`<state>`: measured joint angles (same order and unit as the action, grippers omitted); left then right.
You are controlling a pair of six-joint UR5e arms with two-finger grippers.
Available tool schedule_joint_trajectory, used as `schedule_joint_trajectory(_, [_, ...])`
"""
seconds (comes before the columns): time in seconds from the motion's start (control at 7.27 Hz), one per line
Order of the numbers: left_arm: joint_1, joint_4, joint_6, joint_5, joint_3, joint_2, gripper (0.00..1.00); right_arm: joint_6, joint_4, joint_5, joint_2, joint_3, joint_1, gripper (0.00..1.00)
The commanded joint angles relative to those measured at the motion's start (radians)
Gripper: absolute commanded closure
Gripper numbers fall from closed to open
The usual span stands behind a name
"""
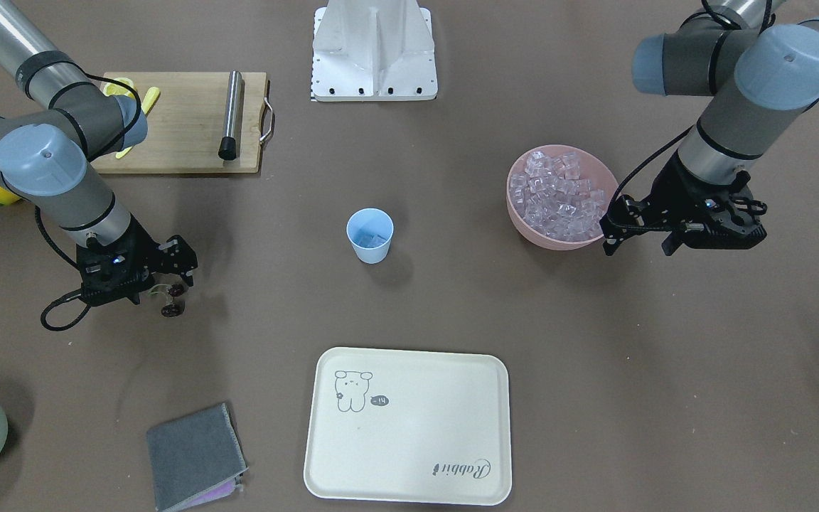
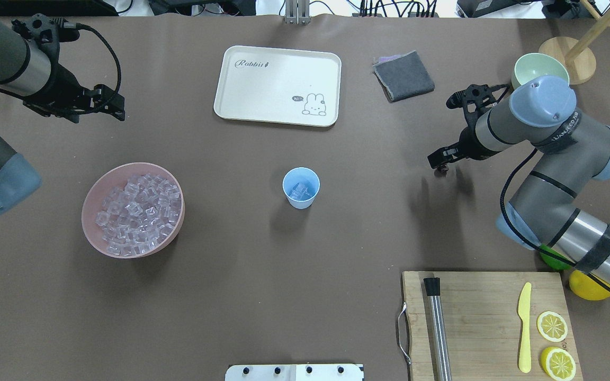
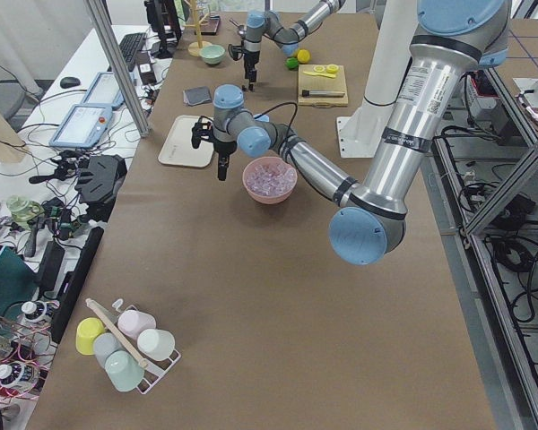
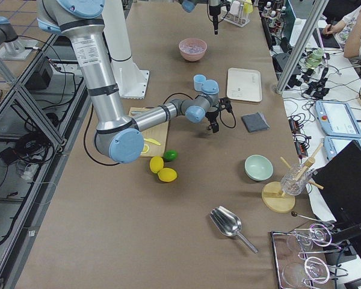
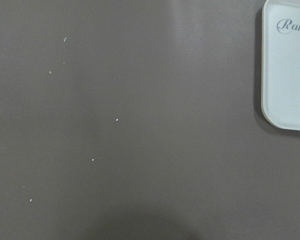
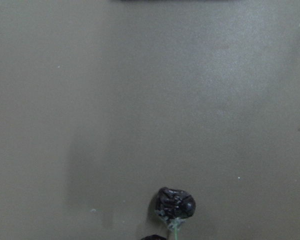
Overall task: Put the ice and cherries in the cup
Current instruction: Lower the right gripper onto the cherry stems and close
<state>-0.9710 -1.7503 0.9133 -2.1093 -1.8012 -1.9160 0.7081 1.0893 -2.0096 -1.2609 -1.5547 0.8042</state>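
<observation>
Front-facing view: the cup [image 1: 370, 236] stands mid-table with a few cubes inside. Most of the ice [image 1: 560, 198] is heaped in a pink bowl [image 1: 557, 244] toward the table's left end. The left gripper [image 1: 638, 243] hovers just beside that bowl, jaws spread wide and empty. Toward the right end, the right gripper [image 1: 171, 283] is opening above the cherries [image 1: 170, 303], which are just beneath it.

Overhead view: a cream tray [image 2: 262, 90] at the middle of the operators' edge reads "Rabbit", with "hi" in a bubble beside a drawn rabbit. A wooden board [image 2: 480, 317] lies at the robot-side edge toward the right corner. Lettering on the right arm is too small to read.

Left-side view: the near arm's gripper hangs on the operators' side of the bowl.

Right-side view: the near arm's gripper is raised off the table between the cup and a grey cloth [image 4: 254, 122].

Left wrist view: bare brown table [image 5: 115, 125] and one tray corner, its script cut off at "Rab".

Right wrist view: one dark cherry on a green stem at the bottom edge, with no fingers in frame.
</observation>
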Motion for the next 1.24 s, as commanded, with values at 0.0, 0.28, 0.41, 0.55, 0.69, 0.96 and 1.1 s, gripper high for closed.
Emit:
schedule_joint_trajectory(0.0, [0.000,0.000,-0.001,0.000,-0.001,0.000,0.03,0.002,-0.005,0.009,-0.008,0.002,-0.005,0.14])
schedule_joint_trajectory(0.28, [0.000,0.000,0.004,0.000,-0.006,0.003,0.03,0.001,-0.008,0.020,-0.008,0.002,-0.010,0.59])
schedule_joint_trajectory(0.41, [0.000,0.000,0.024,0.000,-0.007,0.000,0.03,0.001,-0.008,0.026,-0.008,0.002,-0.010,0.78])
schedule_joint_trajectory(0.55, [0.000,0.000,0.022,0.000,-0.006,0.002,0.03,0.001,-0.009,0.029,-0.008,0.002,-0.011,0.86])
schedule_joint_trajectory(0.69, [0.000,0.000,0.022,0.000,-0.006,0.000,0.03,0.004,-0.008,0.029,-0.008,0.001,-0.011,0.90])
schedule_joint_trajectory(0.96, [0.000,-0.003,0.032,0.000,-0.009,0.000,0.03,0.002,-0.008,0.028,-0.008,0.004,-0.011,0.95])
schedule_joint_trajectory(1.1, [0.002,-0.006,0.035,0.000,-0.007,-0.001,0.03,0.004,-0.008,0.025,-0.008,-0.005,-0.008,0.98])
